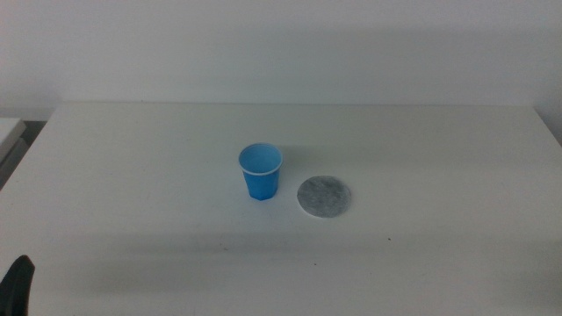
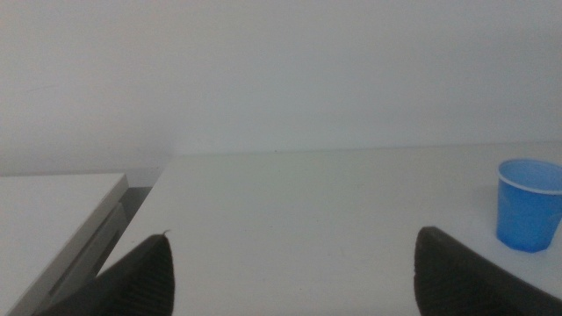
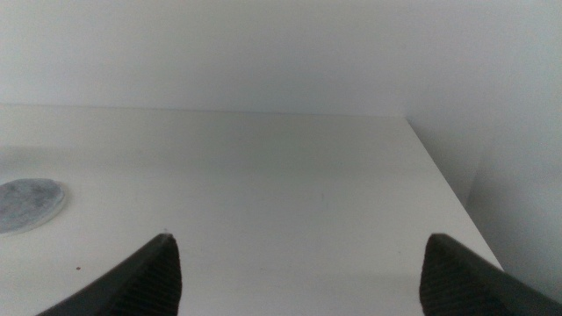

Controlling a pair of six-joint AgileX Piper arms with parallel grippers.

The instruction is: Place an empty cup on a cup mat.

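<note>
The blue cup [image 1: 260,171] stands upright near the middle of the white table, empty, with a thin white rim. The grey speckled cup mat [image 1: 325,197] lies flat just to its right, apart from it. My left gripper [image 2: 294,263] is open and empty; only a dark tip shows at the bottom left corner of the middle view [image 1: 18,283]. The cup shows far off in the left wrist view [image 2: 529,204]. My right gripper [image 3: 299,263] is open and empty, out of the middle view. The mat shows in the right wrist view [image 3: 28,204].
The white table [image 1: 132,193] runs to a white wall at the back. A second pale surface [image 2: 53,211] stands beside the table's left edge, with a dark gap between. The table's right edge [image 3: 443,184] shows in the right wrist view.
</note>
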